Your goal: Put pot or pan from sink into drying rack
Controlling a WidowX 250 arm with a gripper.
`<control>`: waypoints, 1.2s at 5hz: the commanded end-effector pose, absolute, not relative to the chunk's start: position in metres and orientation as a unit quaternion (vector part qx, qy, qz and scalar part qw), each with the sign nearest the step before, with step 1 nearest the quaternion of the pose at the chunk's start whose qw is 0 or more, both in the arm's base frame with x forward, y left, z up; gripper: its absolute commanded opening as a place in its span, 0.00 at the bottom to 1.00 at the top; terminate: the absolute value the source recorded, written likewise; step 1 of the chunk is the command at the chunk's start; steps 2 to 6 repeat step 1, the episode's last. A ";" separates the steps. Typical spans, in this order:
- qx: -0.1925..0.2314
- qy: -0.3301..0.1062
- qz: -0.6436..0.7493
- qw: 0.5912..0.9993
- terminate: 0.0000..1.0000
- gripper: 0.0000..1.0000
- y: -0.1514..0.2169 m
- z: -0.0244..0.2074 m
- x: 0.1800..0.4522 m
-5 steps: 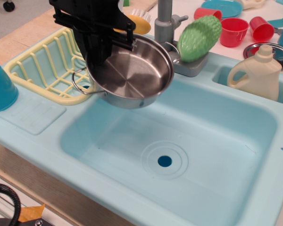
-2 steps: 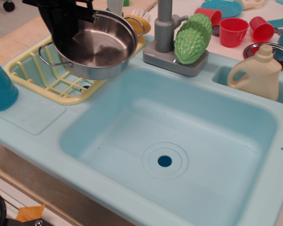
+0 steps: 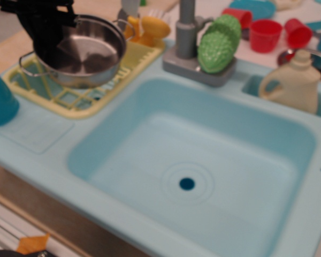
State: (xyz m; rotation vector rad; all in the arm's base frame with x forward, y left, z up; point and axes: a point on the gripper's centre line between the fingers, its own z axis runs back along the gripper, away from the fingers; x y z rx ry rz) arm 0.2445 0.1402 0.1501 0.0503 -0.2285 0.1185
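The shiny steel pan with wire loop handles hangs tilted just above the pale yellow drying rack at the upper left. My black gripper is shut on the pan's far left rim and holds it up. The large light-blue sink with its dark blue drain hole lies in the middle and holds nothing. The frame is blurred.
A grey faucet with a green bumpy toy stands behind the sink. A cream detergent bottle sits in the small side basin. Red cups stand at the back right. A teal bowl sits at the left edge.
My gripper has carried the pan to the left, from over the sink's corner to over the drying rack, and a little lower.
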 end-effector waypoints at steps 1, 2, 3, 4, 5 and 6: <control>0.028 -0.142 0.048 0.988 1.00 1.00 0.166 0.155 0.254; 0.028 -0.142 0.048 0.988 1.00 1.00 0.166 0.155 0.254; 0.028 -0.142 0.048 0.988 1.00 1.00 0.166 0.155 0.254; 0.028 -0.142 0.048 0.988 1.00 1.00 0.166 0.155 0.254; 0.028 -0.142 0.048 0.988 1.00 1.00 0.166 0.155 0.254; 0.028 -0.142 0.048 0.988 1.00 1.00 0.166 0.155 0.254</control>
